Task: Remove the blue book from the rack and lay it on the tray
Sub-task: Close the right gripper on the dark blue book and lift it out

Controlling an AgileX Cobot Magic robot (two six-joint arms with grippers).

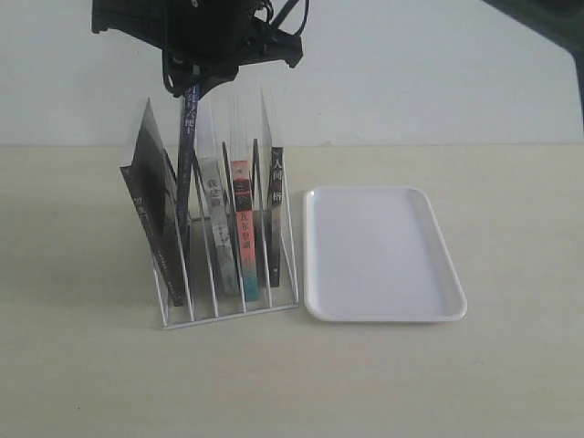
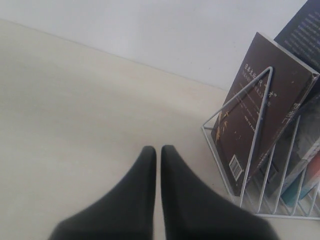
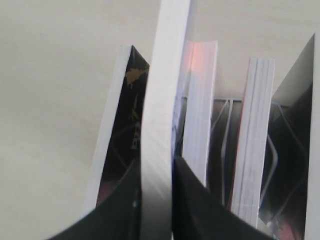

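- I saw the right gripper [image 3: 156, 166] clamped on the blue book [image 3: 164, 75], one dark finger [image 3: 197, 205] on each cover and the white page edge running up between them.
- From the exterior view, that gripper [image 1: 193, 87] hung from above over the left part of the rack [image 1: 228, 308] and held the book's [image 1: 189, 137] top end.
- The dark blue spine faced the camera, slightly tilted. Its top stood higher than the neighbouring books and its lower part was down among the white wire dividers.
- Other volumes stood in the rack: a dark brown-covered book [image 1: 146, 205] leaning at the left end, a red-and-teal-spined book [image 1: 243, 228] and a black-spined book [image 1: 276, 205] further right.
- The tray [image 1: 383, 251] lay flat on the table [image 1: 456, 383] just beside the rack's right end, apart from the blue book.
- The left gripper [image 2: 158, 152] hovered low over the tabletop near the rack's [image 2: 255, 140] end, fingers [image 2: 137, 195] drawn together with only a hairline slit between them, gripping nothing.
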